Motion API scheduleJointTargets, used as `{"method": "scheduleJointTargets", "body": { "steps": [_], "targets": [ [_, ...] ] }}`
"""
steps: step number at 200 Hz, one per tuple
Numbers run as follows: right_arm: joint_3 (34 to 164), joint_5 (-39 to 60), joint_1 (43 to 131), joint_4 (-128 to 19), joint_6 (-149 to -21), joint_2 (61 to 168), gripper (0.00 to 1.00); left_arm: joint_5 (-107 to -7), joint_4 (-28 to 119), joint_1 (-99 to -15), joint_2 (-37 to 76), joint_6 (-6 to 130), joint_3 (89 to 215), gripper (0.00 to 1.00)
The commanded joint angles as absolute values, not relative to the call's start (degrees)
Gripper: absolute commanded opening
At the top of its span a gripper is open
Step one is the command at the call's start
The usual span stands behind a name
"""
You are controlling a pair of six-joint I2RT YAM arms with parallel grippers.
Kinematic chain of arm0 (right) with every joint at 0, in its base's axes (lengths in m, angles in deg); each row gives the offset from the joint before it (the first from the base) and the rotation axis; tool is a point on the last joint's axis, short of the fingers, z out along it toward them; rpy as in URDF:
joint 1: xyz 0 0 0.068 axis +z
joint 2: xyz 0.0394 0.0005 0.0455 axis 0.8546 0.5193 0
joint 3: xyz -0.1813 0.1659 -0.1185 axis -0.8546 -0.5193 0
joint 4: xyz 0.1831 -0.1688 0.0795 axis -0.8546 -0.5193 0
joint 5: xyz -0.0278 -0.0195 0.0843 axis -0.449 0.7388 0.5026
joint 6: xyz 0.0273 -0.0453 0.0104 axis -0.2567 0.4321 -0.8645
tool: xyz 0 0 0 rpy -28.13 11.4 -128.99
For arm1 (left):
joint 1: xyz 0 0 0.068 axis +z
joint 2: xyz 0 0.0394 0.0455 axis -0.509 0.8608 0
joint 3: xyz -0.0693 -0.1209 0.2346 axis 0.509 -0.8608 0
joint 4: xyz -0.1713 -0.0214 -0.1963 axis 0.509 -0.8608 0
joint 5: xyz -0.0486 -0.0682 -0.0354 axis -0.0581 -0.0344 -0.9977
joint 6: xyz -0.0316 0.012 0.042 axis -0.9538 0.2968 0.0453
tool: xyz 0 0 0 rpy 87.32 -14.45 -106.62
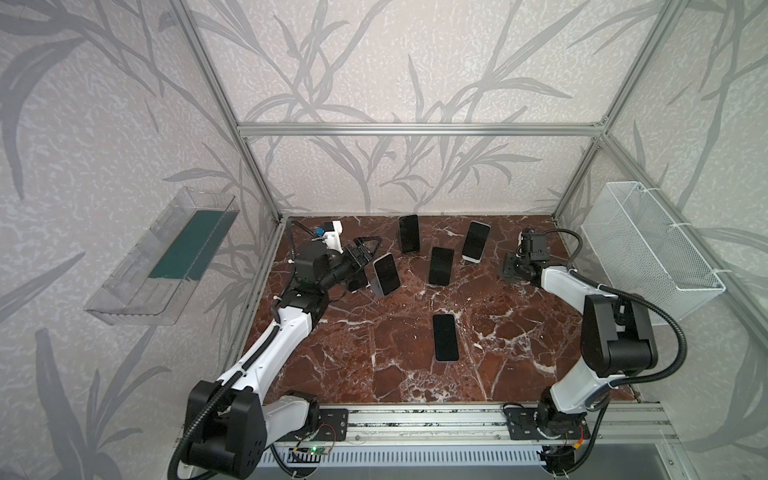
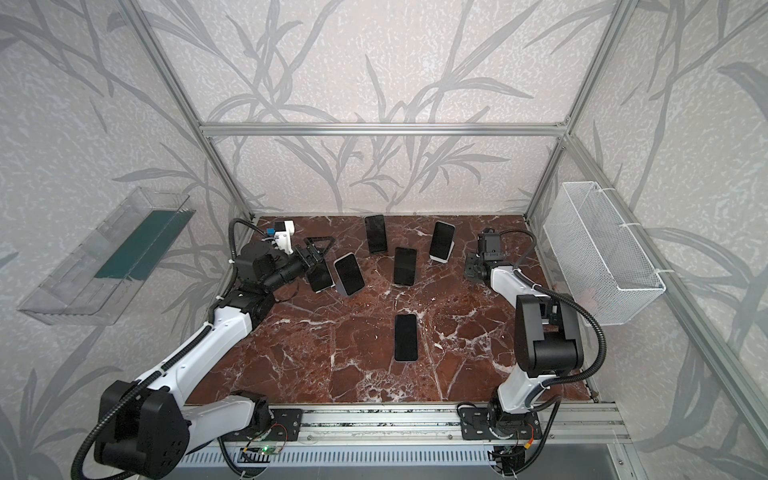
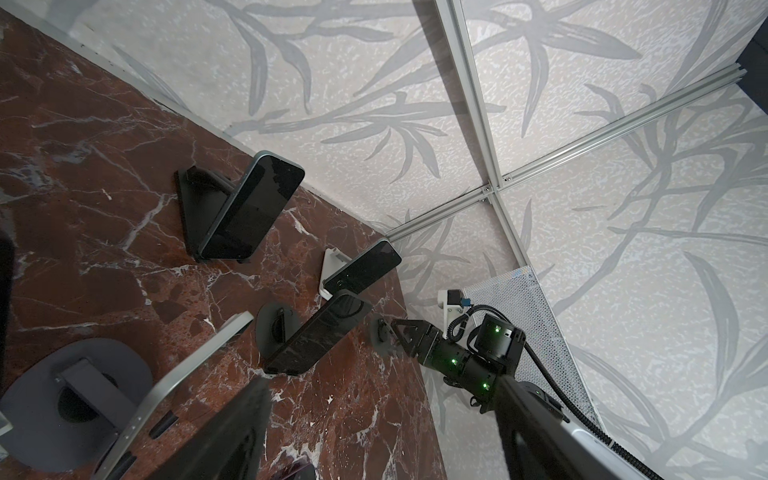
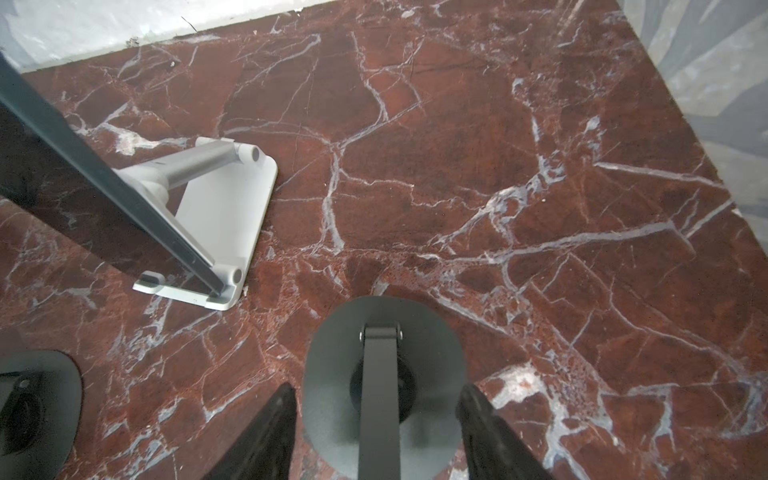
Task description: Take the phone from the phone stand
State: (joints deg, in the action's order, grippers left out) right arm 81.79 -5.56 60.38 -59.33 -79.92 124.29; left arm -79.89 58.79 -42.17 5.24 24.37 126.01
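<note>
Progress looks slight from where I stand. At the far left of the table (image 1: pixel 519 365), the left gripper (image 2: pixel 314 252) hangs high above a dark phone (image 2: pixel 320 277). That phone leans tilted back, just beside a silver-edged phone (image 2: pixel 349 274) propped on a round grey stand (image 3: pixel 70 399). The dark phone's own stand is hidden behind it and the arm. In the left wrist view the jaws stand wide apart with bare marble between the tips, so nothing is gripped. No finger touches the phone.

On the far right, the right gripper (image 4: pixel 377 388) hovers low over an empty stand (image 4: pixel 332 357). Its jaws are parted either side of the post and pinch nothing. A flat phone (image 1: pixel 445 337) lies on the marble near the middle, on no stand and well apart from both grippers, so I judge one removal may already be done.

For the dark phone, everything seems left to do. The jaws must close on it, lift it clear of the stand and set it down.
</note>
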Motion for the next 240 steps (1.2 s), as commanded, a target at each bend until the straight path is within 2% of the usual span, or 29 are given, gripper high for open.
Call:
{"method": "scheduleJointTargets", "body": {
  "steps": [1,30,76,108,157,177,216,240],
  "targets": [
    [84.34,-3.24,60.23,-59.6,-79.99,127.31,0.52,-80.96,59.85,-42.2,5.84,23.95,127.92,0.85],
    [83.93,-2.73,60.47,-60.17,-79.39,127.98,0.55,-81.05,60.13,-42.2,5.54,23.87,127.78,0.85],
    [85.6,-2.53,60.47,-64.51,-79.83,127.72,0.75,-81.32,60.27,-42.2,5.13,23.47,127.83,0.85],
    [86.62,-3.73,60.56,-68.59,-80.69,122.21,0.88,-80.92,59.88,-42.2,4.77,23.75,127.85,0.85],
    [87.07,-4.46,62.32,-74.65,-83.68,108.85,0.9,-80.59,60.0,-42.29,4.08,23.3,127.69,0.85],
    [84.15,-4.58,65.73,-74.08,-85.16,106.0,0.89,-78.53,57.78,-42.28,3.77,23.34,127.85,0.85],
    [80.85,-11.38,70.81,-79.34,-85.19,103.11,0.88,-72.17,51.8,-42.55,5.09,20.11,130.55,0.84],
    [78.37,-13.87,71.19,-80.68,-84.61,100.59,0.96,-71.3,50.48,-44.42,6.66,17.81,138.42,0.84]
  ]
}}
